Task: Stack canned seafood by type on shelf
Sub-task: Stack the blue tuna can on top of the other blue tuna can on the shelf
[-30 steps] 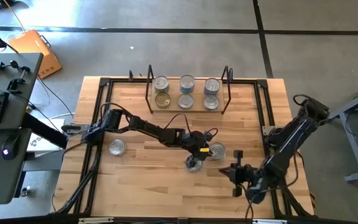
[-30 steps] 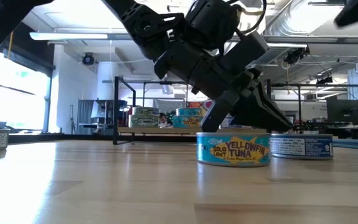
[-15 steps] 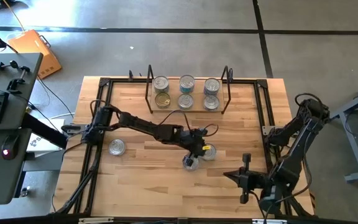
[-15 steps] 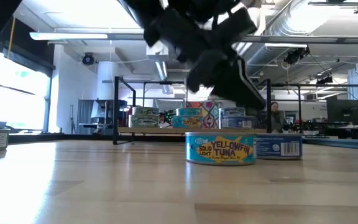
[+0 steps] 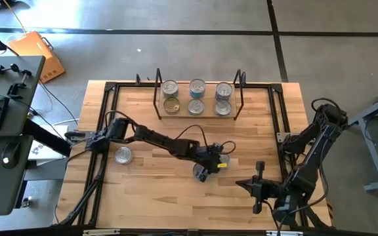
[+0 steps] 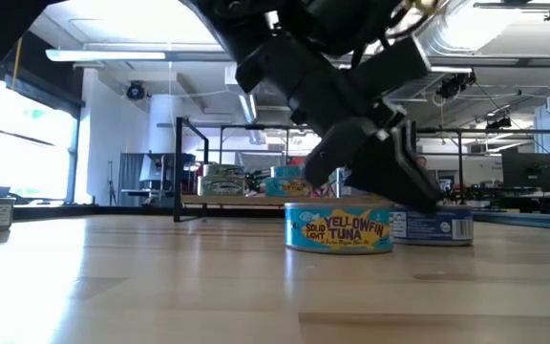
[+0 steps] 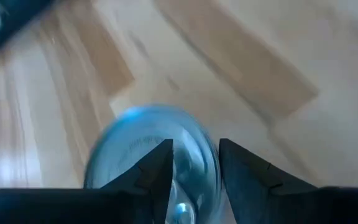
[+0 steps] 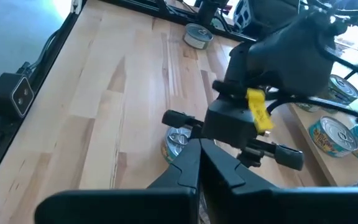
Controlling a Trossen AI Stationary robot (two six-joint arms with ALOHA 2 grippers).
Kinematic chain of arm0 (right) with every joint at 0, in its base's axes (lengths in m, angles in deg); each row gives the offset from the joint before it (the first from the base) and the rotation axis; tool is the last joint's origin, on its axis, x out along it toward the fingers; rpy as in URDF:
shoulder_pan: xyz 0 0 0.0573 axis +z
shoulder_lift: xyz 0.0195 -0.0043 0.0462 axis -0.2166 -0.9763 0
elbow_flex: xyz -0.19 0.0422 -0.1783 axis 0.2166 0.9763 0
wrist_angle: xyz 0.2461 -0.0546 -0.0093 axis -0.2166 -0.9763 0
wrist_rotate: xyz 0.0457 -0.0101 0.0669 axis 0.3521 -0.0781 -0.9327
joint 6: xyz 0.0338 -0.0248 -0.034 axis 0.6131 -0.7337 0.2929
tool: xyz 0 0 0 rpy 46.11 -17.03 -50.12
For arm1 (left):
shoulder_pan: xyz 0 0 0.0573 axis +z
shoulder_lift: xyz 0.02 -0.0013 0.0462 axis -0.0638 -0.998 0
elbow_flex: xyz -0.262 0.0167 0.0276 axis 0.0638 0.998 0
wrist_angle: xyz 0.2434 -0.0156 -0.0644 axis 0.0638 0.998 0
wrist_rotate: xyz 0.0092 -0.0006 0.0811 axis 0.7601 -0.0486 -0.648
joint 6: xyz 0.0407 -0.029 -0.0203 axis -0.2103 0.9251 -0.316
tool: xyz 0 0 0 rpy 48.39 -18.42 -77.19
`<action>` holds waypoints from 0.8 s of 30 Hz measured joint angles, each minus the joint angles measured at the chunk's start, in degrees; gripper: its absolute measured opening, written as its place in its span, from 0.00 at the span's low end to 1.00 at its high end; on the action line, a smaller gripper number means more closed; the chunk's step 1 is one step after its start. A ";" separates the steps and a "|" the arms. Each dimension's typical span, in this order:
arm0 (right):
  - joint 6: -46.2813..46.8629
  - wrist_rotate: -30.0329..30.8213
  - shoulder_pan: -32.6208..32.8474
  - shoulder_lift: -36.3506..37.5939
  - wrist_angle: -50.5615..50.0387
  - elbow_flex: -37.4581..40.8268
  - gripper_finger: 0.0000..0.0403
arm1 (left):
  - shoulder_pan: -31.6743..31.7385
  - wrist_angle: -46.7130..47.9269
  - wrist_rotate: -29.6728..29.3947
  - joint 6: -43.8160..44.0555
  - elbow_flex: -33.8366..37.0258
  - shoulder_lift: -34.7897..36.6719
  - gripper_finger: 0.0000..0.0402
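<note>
Two tins lie on the table at mid-right: a "Yellowfin Tuna" tin (image 6: 339, 227) and, behind it, a blue-labelled tin (image 6: 437, 225). My left gripper (image 7: 194, 168) hovers low over them, open, with a silver lid (image 7: 135, 155) showing past its fingers. A third loose tin (image 5: 123, 155) sits on the table at the left. The shelf (image 5: 197, 113) at the far edge carries several tins (image 5: 197, 98) in two rows. My right gripper (image 5: 258, 187) is shut, holds nothing, and hangs over the near right of the table. My left gripper slants down from the table's left over the pair of tins. One fingertip (image 6: 426, 201) reaches to about the top of the rear tin. I cannot tell whether it touches the tin. Both tins rest flat on the table.
Black frame rails (image 5: 104, 144) run along the table's sides. The shelf's wire uprights (image 5: 158, 85) stand at its two ends. Bare wood lies between the shelf and the loose tins and along the near edge.
My left gripper has risen a little. The two tins under it have slid along the table to the left and stay flat. My right gripper has swung toward the table's right edge and lifted.
</note>
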 joint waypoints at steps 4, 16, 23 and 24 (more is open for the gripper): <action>0.04 0.00 0.00 -0.02 0.08 0.04 0.00 | 0.97 4.87 -4.71 -0.09 -1.92 -0.45 0.29; 0.46 0.00 0.00 -0.02 -0.02 0.04 0.00 | 3.63 10.18 -6.45 -1.69 -6.05 -1.41 0.28; 1.46 -0.49 0.00 -0.02 -0.13 0.04 0.00 | 3.50 9.34 -12.63 -6.02 -6.35 -4.43 0.15; 1.52 -0.86 0.00 -0.04 -0.14 0.04 0.00 | 3.50 9.44 -12.72 -5.70 -6.34 -4.49 0.10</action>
